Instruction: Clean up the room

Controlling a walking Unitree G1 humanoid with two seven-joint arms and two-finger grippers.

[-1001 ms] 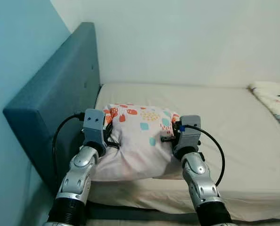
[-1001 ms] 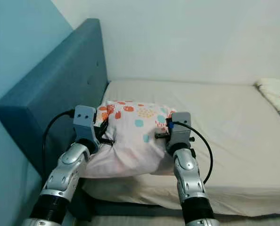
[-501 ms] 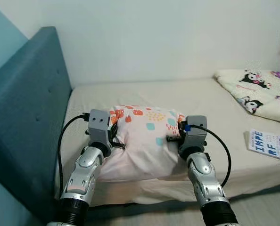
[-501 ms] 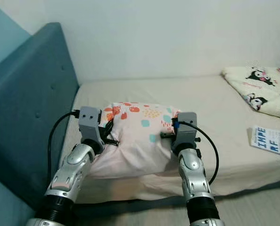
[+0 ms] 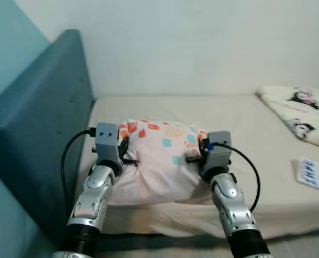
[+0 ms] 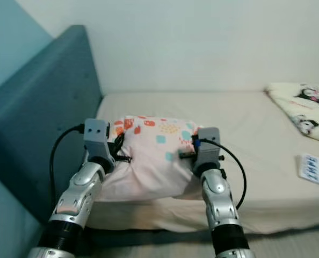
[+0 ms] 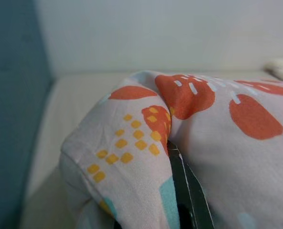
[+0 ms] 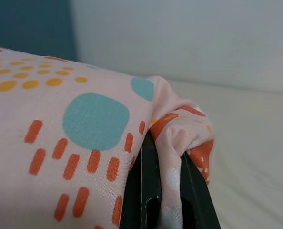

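Pillow (image 5: 158, 156): pale pink with orange, yellow and teal print, held between both arms over the near edge of the bed (image 5: 245, 123), beside the teal headboard (image 5: 46, 129).
Left gripper (image 5: 128, 159): clamped on the pillow's headboard-side end.
Right gripper (image 5: 192, 158): clamped on a fold of the pillow's opposite end.
Cartoon-print blanket (image 5: 302, 107) and printed booklet (image 5: 314, 173): on the bed, well apart from the pillow.

Matt printed cloth covers the pillow (image 5: 159, 158); the headboard (image 5: 38, 129) is teal woven fabric.
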